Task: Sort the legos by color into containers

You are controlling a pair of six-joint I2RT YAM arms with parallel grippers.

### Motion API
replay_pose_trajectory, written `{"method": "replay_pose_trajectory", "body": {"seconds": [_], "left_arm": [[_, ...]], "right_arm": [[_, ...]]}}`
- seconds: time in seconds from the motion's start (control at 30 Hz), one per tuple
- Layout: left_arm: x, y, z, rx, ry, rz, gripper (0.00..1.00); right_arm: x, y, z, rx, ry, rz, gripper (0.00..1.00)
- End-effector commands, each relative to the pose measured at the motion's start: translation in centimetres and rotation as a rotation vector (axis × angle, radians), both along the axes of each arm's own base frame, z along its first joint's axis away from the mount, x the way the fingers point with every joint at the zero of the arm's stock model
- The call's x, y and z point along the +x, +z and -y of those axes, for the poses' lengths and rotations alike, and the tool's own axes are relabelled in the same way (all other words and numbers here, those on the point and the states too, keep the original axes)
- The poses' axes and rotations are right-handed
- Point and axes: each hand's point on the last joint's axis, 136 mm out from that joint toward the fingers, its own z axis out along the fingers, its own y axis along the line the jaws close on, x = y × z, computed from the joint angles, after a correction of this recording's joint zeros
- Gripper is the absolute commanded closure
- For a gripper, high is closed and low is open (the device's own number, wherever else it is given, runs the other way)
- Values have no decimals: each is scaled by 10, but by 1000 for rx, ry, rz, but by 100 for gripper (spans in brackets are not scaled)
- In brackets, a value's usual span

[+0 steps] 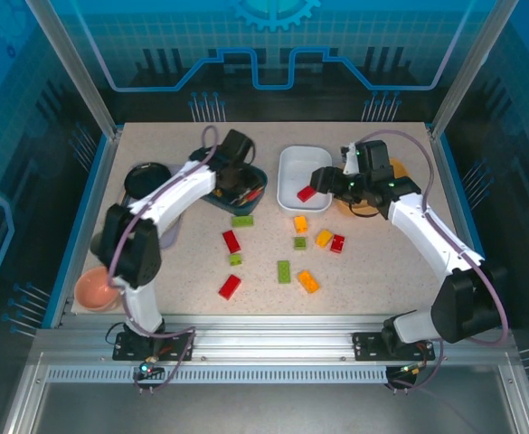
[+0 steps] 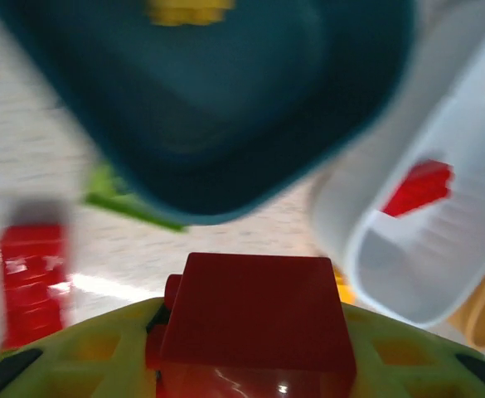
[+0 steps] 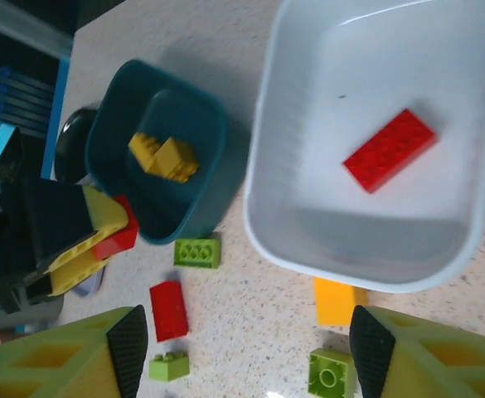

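Closest to the left wrist lens, a small red studded plastic brick [image 2: 254, 319] sits pinched between the yellow-green fingers of the left gripper [image 1: 247, 193], whose jaws are closed on it. From the left of the speckled table [image 1: 382, 289]: a pink round bowl [image 1: 95, 289] at 8 o'clock, a black round dish [image 1: 146, 176] at 10, then the dark teal shallow plastic tray [image 3: 109, 141] holding yellow bricks [image 3: 163, 156]. The held brick hangs at that tray's 4 o'clock rim in the top view. Loose red, green and orange bricks [image 1: 284, 271] lie scattered mid-table. At 12 the white shallow tray [image 1: 291, 163] holds one long red brick [image 3: 389, 150]. Over its 3 o'clock edge the right gripper [image 3: 242, 356] hangs empty, jaws apart. An orange tray [image 1: 397, 169] peeks out behind that arm at 2 o'clock.
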Motion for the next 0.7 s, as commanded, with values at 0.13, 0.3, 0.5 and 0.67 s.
{"method": "replay_pose_trajectory", "body": {"seconds": [0.13, 0.3, 0.5, 0.67], "left_arm": [[62, -12, 74, 8, -199, 60, 58], [95, -33, 101, -19, -213, 88, 57], [113, -52, 135, -178, -257, 113, 40], [112, -26, 140, -209, -266, 149, 29]], "right_arm": [[4, 0, 29, 10, -150, -52, 32], [-10, -12, 44, -5, -190, -103, 32], [-31, -26, 59, -65, -222, -151, 32], [-62, -47, 77, -172, -248, -248, 32]]}}
